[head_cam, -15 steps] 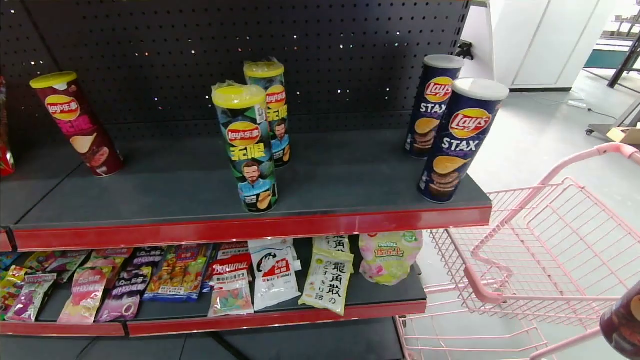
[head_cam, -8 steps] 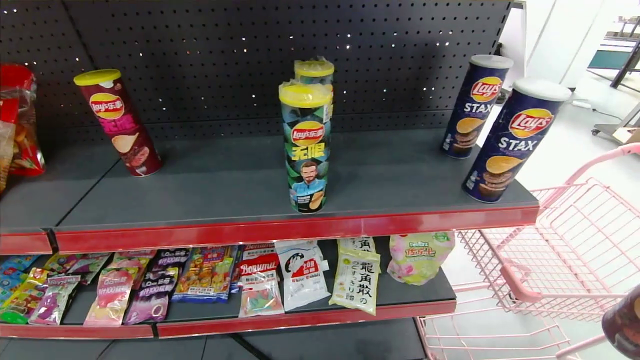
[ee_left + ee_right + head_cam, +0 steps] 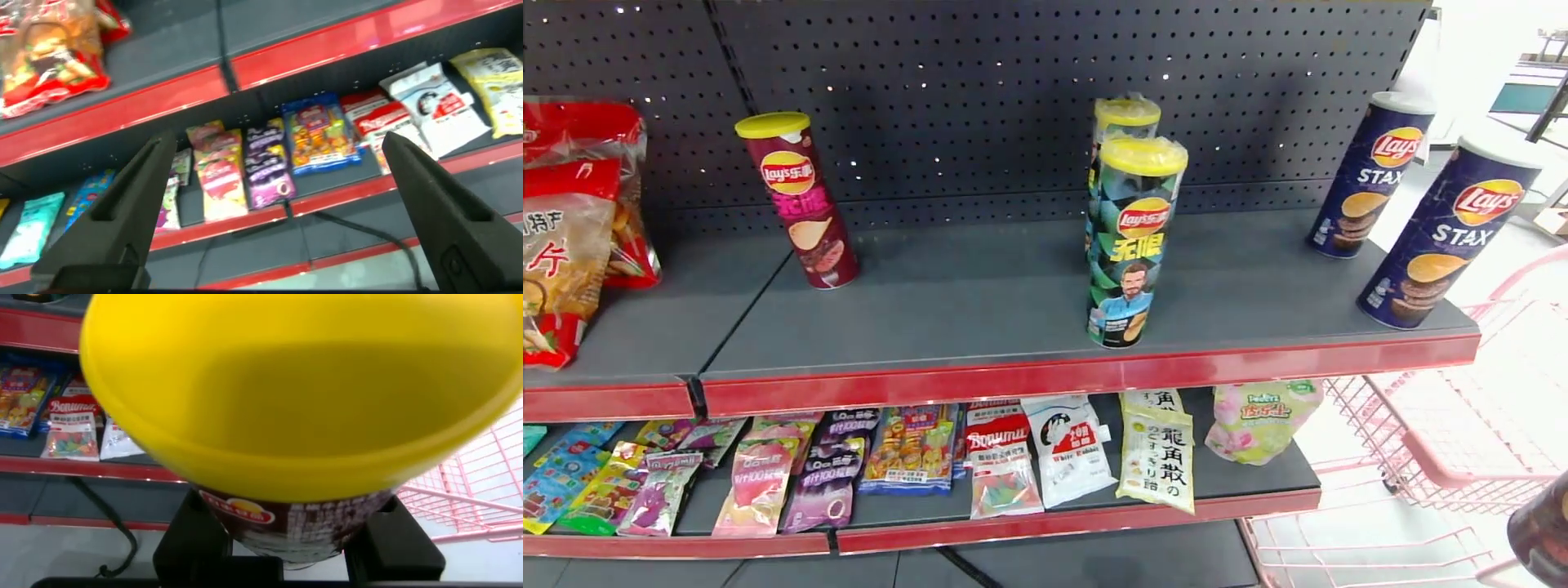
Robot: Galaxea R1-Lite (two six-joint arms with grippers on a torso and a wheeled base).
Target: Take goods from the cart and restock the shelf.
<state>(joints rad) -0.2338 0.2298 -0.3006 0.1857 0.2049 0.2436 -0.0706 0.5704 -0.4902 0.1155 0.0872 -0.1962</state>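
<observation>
My right gripper [image 3: 294, 543] is shut on a maroon chip can with a yellow lid [image 3: 302, 384]. The can stands upright between the fingers, and its side shows at the lower right corner of the head view [image 3: 1539, 527], beside the pink cart [image 3: 1437, 469]. The upper shelf board [image 3: 980, 302] holds a matching maroon can [image 3: 798, 201] at the left and two green cans [image 3: 1131, 245] in the middle. Two blue cans [image 3: 1445, 237] stand at its right end. My left gripper [image 3: 276, 143] is open and holds nothing, in front of the lower shelf.
Large red snack bags [image 3: 572, 220] lie at the far left of the upper shelf. The lower shelf [image 3: 1078, 518] carries a row of small snack bags [image 3: 915, 449]. Bare board lies between the maroon can and the green cans. A black pegboard [image 3: 980, 90] backs the shelf.
The head camera has moved left, so shelf and cart have slid right in the picture. The held can stays at the lower right corner.
</observation>
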